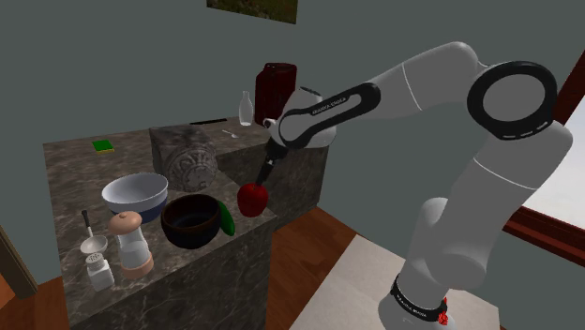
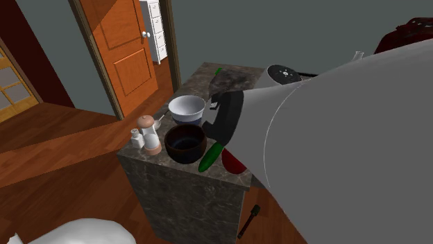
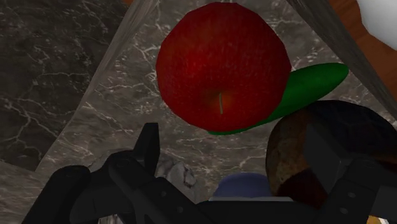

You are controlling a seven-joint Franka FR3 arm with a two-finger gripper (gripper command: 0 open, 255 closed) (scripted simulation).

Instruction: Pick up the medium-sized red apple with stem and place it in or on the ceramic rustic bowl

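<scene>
A red apple with a short stem sits on the dark marble counter, near its edge at the shoulder view's right. My gripper hangs just above it, tilted down, fingers apart and not touching it. Seen from the wrist, the apple lies beyond the open gripper, not between the fingers. The dark rustic bowl stands close by, with a green cucumber lying between bowl and apple. In the second exterior view the arm hides most of the apple; the bowl is in plain sight.
A white-and-blue bowl stands behind the dark one. A pepper mill and small shakers are at the counter's near corner. A carved stone block, a glass bottle and a dark red appliance stand further back.
</scene>
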